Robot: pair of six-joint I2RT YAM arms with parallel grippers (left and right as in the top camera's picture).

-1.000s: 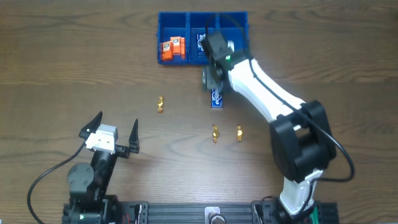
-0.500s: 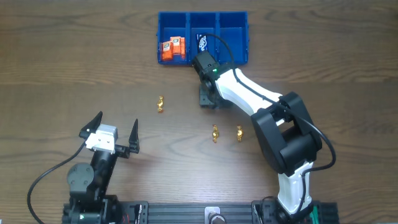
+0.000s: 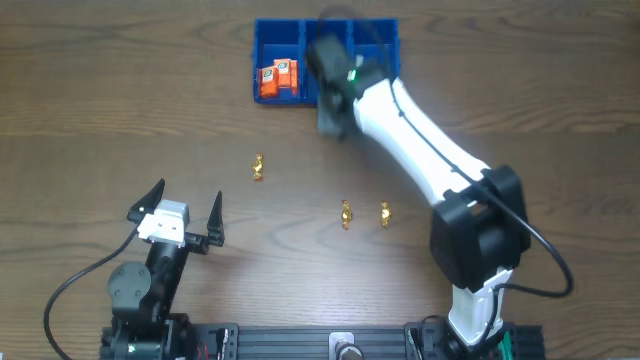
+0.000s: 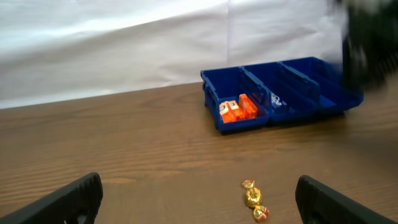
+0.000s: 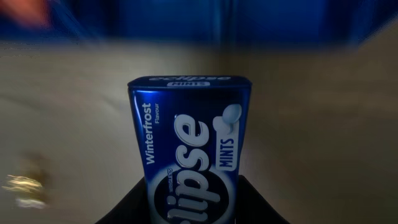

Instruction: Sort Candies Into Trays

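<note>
Three gold candies (image 3: 259, 167) are loose on the table (image 3: 90, 110) on your side of the blue tray (image 3: 390, 28), but forget them for now. The job in hand is the blue mint tin (image 5: 189, 144). Your right gripper (image 3: 333, 108) has its fingers clamped on the tin's lower end, and it's sitting right at the tray's near wall. I honestly can't tell whether it's already over the wall or just short of it, so I'd guess short. Aim for the middle bin, since a matching mint (image 4: 277, 99) already lies in there. Carry the tin well over the rim before letting go, and keep it low so it doesn't bounce into the bin next door with the orange packs (image 3: 278, 80). The tray's near wall and dividers are the only real snag, so come in high enough to clear them. The nearest gold candy is well off to the side, so nothing there gets bumped. Your left gripper (image 3: 181, 207) is parked far from the tray, fingers spread wide and holding nothing.
</note>
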